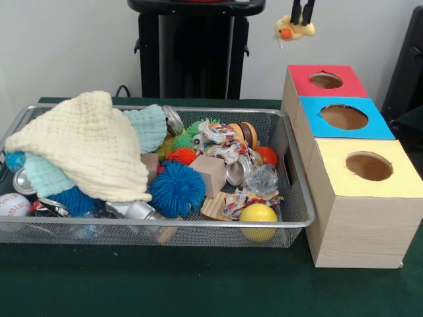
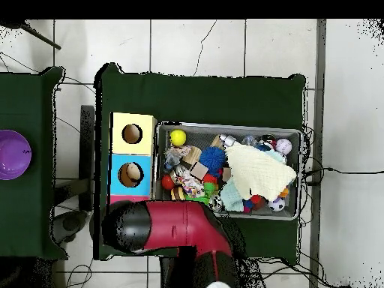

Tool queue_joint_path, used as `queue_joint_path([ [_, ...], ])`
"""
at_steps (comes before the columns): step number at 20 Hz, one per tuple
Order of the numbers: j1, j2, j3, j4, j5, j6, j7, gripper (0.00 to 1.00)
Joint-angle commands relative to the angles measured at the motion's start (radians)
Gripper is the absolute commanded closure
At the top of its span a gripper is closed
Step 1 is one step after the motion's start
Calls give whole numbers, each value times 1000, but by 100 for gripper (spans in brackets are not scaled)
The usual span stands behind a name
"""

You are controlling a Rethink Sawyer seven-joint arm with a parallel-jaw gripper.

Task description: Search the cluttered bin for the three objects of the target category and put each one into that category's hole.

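My gripper (image 1: 301,20) hangs at the top of the front view, shut on the yellow duck (image 1: 291,29) with its orange beak. It holds the duck high above and just behind the red-topped box (image 1: 301,82) and its round hole (image 1: 326,80). In the overhead view my red arm (image 2: 176,225) covers the red box and the gripper. The wire mesh bin (image 1: 198,226) stands left of the boxes and also shows in the overhead view (image 2: 301,174). The teddy bear and the tiger are hidden.
The blue-topped box (image 1: 370,125) and the yellow-topped box (image 1: 403,181) stand in front of the red one. The bin holds a cream cloth (image 1: 86,145), a blue spiky ball (image 1: 177,189), a rope toy (image 1: 225,142), a yellow ball (image 1: 258,218) and a baseball (image 1: 13,205).
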Motion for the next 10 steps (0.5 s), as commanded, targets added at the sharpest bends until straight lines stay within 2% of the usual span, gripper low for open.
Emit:
queue_joint_path([
  [1,13,-47,-52,297,81,-221,212,100],
  [10,60,-1,-43,429,156,-470,268,100],
])
